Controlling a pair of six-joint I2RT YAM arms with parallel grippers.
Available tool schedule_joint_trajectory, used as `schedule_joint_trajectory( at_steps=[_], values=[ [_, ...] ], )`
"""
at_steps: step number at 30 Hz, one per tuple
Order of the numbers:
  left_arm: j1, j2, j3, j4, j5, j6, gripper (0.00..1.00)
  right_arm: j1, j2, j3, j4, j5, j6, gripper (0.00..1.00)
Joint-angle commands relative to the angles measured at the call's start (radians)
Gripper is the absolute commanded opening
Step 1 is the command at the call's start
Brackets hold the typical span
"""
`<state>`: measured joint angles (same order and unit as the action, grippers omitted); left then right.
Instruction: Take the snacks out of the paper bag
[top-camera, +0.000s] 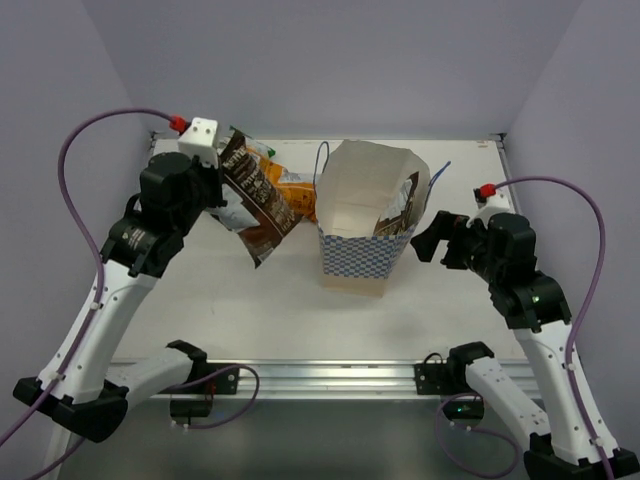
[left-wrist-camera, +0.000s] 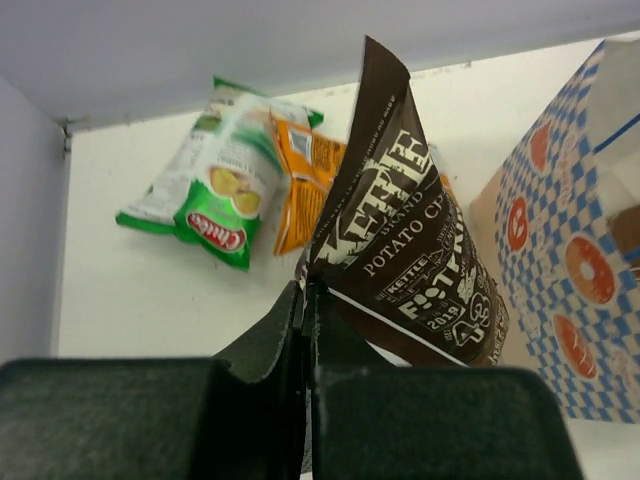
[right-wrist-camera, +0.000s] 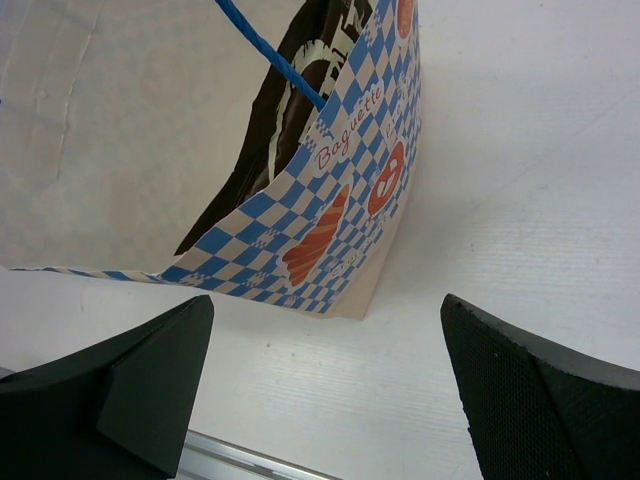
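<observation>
Status of unpacking, as judged from the three views —

Out of the bag, lying on the surface (top-camera: 300, 310): the green-and-white packet (left-wrist-camera: 205, 190) and the orange packet (left-wrist-camera: 300, 180). They are touching at the far left, with the orange one partly lying over the green, to the left of the paper bag (top-camera: 365, 255). These two are counted as done.

In hand: one brown packet (left-wrist-camera: 410, 260) is pinched by its edge in the left jaws, which are closed tight on the foil. It is held clear of the bag, to the bag's left and nearer than the two lying packets, hanging at a slant. Whether its lower end touches the surface cannot be told. It is judged as removed but not yet set down.

Left to do: the second brown packet (top-camera: 400, 210) is seen inside the bag, leaning against the right-hand inner wall. Its dark foil and white lettering are also seen past the rim in the right wrist view. The bag stands upright with its mouth open, near the middle of the surface.

The right jaws are spread wide and hold nothing. They are placed just beside the bag's right wall, apart from it and pointed toward it.

Tally — two packets delivered, a third out and in grip, a fourth untouched in the bag. Release of the held packet and one further extraction are judged to remain
</observation>
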<state>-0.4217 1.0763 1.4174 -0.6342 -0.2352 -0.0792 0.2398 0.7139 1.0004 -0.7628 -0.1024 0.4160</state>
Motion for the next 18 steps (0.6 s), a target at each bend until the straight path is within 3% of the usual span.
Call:
schedule_joint_trajectory(
  at_steps=[1,7,13,18],
  values=[
    [0.004,-0.061,-0.206,-0.006,-0.085,-0.086,0.00,-0.005,0.025,0.043,0.000,-0.042,-0.026,0.99],
    [0.150,-0.073,-0.536,0.128,0.066,-0.220,0.00,-0.007,0.033,0.035,0.002,-0.040,-0.033,0.99],
    [0.279,0.030,-0.630,0.194,0.025,-0.235,0.00,-0.005,0.002,0.017,0.000,-0.026,-0.028,0.99],
    [0.406,0.131,-0.589,0.251,-0.047,-0.215,0.00,-0.005,-0.019,0.007,0.000,-0.011,-0.028,0.99]
  ],
)
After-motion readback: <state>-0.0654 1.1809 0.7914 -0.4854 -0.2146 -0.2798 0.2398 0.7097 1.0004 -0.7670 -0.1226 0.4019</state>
